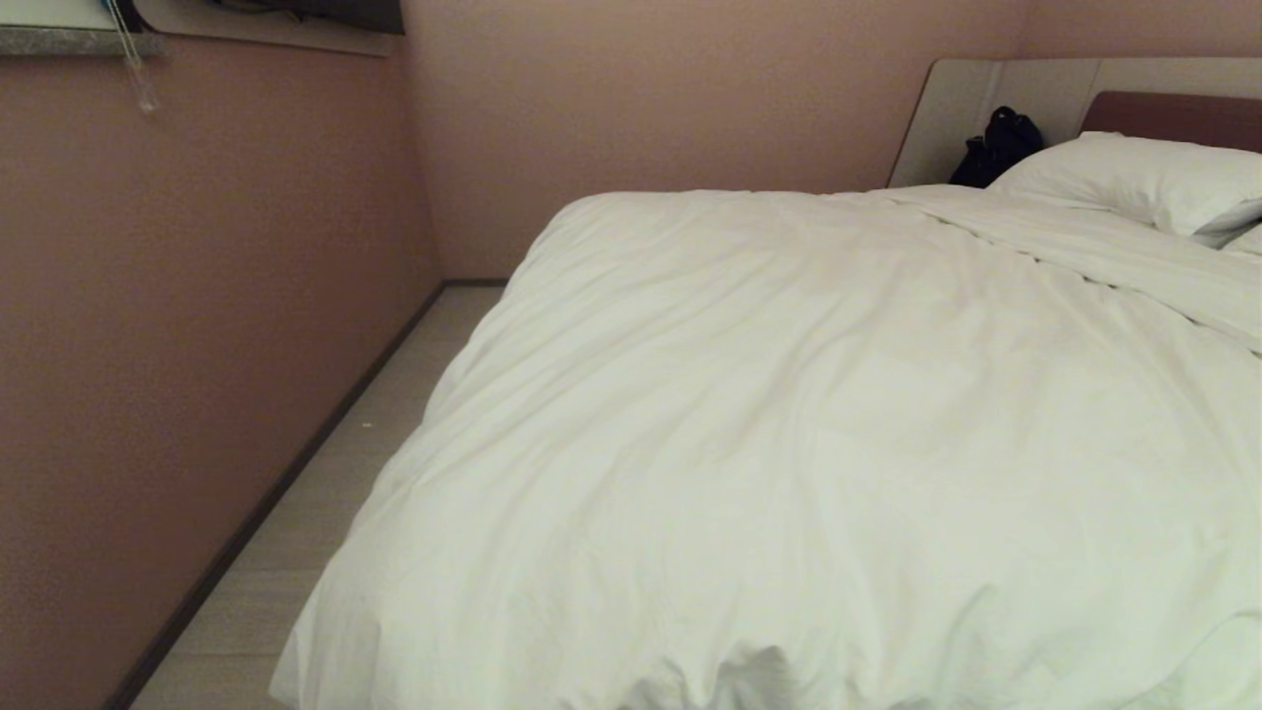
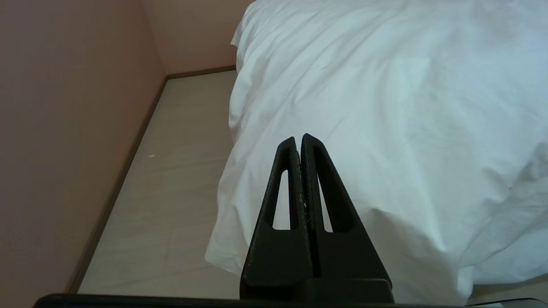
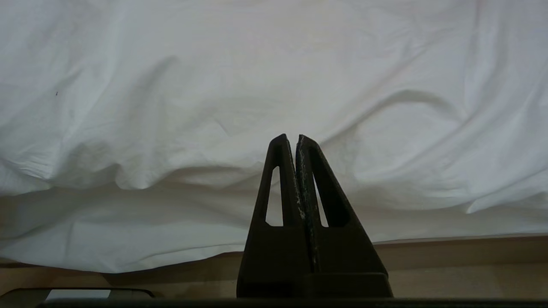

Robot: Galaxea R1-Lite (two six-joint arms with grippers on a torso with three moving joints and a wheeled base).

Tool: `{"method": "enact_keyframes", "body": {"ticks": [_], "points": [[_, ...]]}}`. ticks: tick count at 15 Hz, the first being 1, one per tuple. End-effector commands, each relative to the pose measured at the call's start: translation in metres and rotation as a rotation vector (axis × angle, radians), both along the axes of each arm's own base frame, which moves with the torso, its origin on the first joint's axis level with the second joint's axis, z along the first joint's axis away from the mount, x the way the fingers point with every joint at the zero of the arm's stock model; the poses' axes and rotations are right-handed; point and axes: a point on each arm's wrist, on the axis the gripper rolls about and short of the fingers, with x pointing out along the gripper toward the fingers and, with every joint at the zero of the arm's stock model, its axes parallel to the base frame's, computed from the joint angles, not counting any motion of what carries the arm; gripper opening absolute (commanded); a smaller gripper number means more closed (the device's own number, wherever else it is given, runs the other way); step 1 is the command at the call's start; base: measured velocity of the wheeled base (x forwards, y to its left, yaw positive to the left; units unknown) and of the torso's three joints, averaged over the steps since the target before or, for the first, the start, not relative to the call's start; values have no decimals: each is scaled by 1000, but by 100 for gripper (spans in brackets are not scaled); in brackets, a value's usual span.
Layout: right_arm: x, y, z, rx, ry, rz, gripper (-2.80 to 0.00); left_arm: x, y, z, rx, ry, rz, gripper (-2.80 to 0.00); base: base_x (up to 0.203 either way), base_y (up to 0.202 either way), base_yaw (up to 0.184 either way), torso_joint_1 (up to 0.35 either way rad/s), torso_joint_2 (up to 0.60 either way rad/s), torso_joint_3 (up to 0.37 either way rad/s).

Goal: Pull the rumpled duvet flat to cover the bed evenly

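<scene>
Looking down from my head: the duvet (image 1: 789, 444) lies spread over the bed (image 1: 996, 99), covering it from the foot up to the pillows, with soft creases running across it.
Duvet edge: it hangs over the bed's left side and foot, draping toward the floor (image 1: 375, 434); at the head end a folded ridge of it runs just below the pillow.
Bed: only its pale grey headboard with the brown padded panel shows at the far right; the mattress is hidden under the duvet.
On the bed: one white pillow (image 1: 1134, 177) at the head, the corner of a second just beside it.
Bag: a dark bag (image 1: 998, 146) rests against the headboard, beside the pillow; what is inside it I cannot tell.
My left gripper (image 2: 298, 139): fingers pressed together with nothing between them, hanging near the duvet's draped corner at the foot, not gripping it.
My right gripper (image 3: 293, 139): fingers pressed together and empty, facing the duvet's hanging foot edge above the bed base (image 3: 462, 248).
Room: pink wall (image 1: 197, 345) along the bed's left, a strip of floor between them.
</scene>
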Motion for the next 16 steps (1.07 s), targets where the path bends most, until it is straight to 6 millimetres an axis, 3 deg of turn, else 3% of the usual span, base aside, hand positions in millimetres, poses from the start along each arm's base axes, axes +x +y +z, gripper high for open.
{"method": "enact_keyframes", "body": {"ticks": [1, 6, 16], "points": [[0, 0, 0, 0, 1, 0, -280, 2, 1, -11, -1, 19, 51, -280, 0, 0, 0, 0, 0, 0], [0, 0, 0, 0, 2, 0, -280, 11, 4, -34, -18, 105, 169, -280, 0, 0, 0, 0, 0, 0], [0, 0, 0, 0, 2, 0, -280, 13, 4, -42, -86, 137, 167, -280, 0, 0, 0, 0, 0, 0]]}}
